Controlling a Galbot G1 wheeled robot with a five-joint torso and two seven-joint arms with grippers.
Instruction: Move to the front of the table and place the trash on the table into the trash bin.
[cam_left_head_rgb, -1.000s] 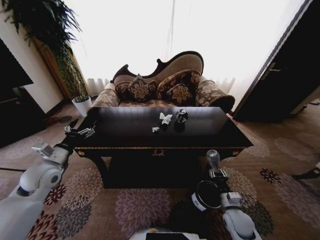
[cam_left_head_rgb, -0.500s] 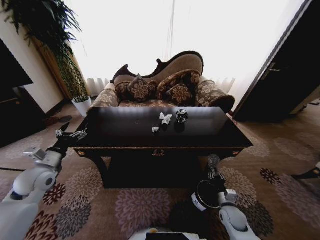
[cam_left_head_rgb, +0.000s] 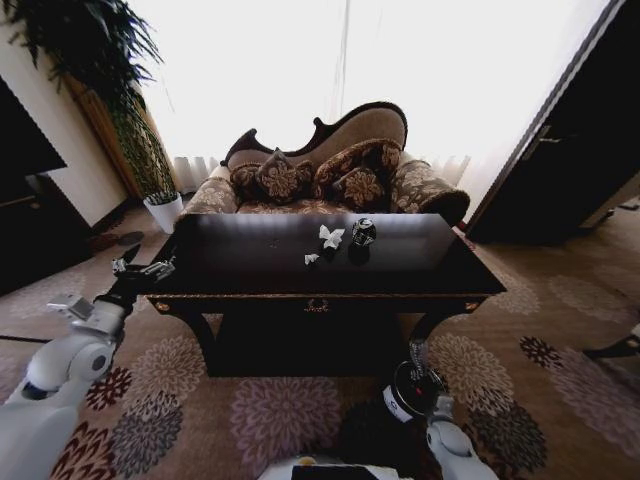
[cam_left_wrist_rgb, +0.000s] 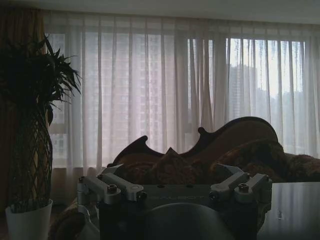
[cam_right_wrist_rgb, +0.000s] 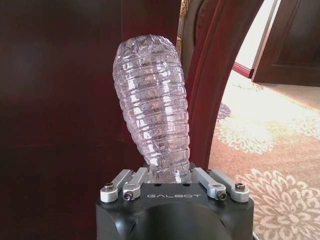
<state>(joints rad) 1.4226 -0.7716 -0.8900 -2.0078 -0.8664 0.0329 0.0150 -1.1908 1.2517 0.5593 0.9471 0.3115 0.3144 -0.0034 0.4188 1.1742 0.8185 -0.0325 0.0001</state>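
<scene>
The right gripper (cam_right_wrist_rgb: 171, 176) has its fingers pinched on the neck of a clear plastic bottle (cam_right_wrist_rgb: 152, 105). Compared with a second ago it has come down, from the level of the table (cam_left_head_rgb: 400, 285) edge to just above the trash bin (cam_left_head_rgb: 410, 390) on the carpet, so I judge the drop is close. The left gripper (cam_left_head_rgb: 143, 268), fingers spread and empty, has drawn back from the table's left corner. White tissue pieces (cam_left_head_rgb: 330, 237) and a dark can (cam_left_head_rgb: 363, 232) are still on the tabletop.
</scene>
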